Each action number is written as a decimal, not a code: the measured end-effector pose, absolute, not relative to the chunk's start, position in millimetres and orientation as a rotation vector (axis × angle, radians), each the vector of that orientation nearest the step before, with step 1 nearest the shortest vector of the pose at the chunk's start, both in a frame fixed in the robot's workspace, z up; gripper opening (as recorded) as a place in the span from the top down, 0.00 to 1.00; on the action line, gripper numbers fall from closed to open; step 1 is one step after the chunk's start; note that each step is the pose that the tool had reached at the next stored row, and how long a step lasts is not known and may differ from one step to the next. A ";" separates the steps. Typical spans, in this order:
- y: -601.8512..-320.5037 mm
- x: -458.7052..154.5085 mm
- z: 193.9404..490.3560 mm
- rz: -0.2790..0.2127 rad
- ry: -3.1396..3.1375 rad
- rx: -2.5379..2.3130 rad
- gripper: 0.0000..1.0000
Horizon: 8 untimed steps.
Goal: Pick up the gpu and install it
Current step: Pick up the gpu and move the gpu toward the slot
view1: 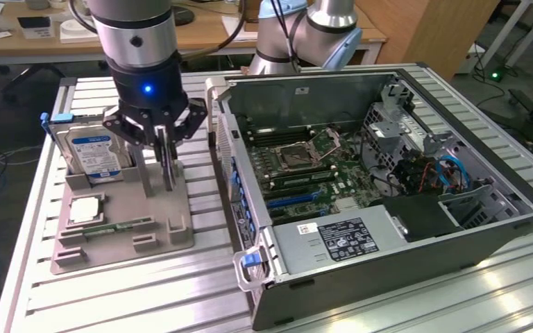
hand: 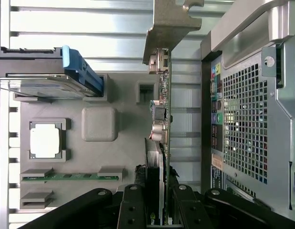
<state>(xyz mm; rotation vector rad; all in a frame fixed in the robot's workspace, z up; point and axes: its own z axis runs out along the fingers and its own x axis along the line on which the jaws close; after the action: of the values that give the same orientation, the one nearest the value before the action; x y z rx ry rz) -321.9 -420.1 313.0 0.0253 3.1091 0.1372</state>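
Observation:
The gpu (view1: 167, 175) is a thin dark card standing on edge at the right side of the grey holder tray (view1: 146, 215). My gripper (view1: 162, 147) comes straight down on it, one finger on each flat face, shut on the card. In the wrist view the gpu (hand: 162, 109) shows edge-on, with its grey metal end bracket (hand: 170, 24) at the far end and my gripper (hand: 157, 193) clamped on the near end. I cannot tell whether the card's lower edge still rests in the tray (hand: 123, 157).
On the tray stand a silver hard drive with a blue label (view1: 95, 154), a processor chip (view1: 83, 208) and a green memory stick (view1: 119, 227). The open computer case (view1: 405, 229) with its motherboard (view1: 313, 166) lies at the exterior view's right, its perforated wall (hand: 247, 129) close beside the card.

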 end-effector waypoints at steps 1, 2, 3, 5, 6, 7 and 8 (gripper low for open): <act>-420.3 -321.8 313.7 0.140 3.109 0.025 0.73; -420.4 -321.9 314.4 0.142 3.109 0.025 0.73; -420.4 -321.9 315.1 0.143 3.109 0.025 0.73; -420.7 -321.9 316.2 0.147 3.109 0.026 0.73; -420.8 -321.9 316.8 0.149 3.109 0.026 0.73; -420.9 -321.9 317.4 0.150 3.109 0.026 0.73; -421.0 -321.9 317.7 0.152 3.109 0.026 0.73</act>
<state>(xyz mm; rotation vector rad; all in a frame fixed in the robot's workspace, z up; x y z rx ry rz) -321.9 -421.0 317.7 0.0256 3.1085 0.1519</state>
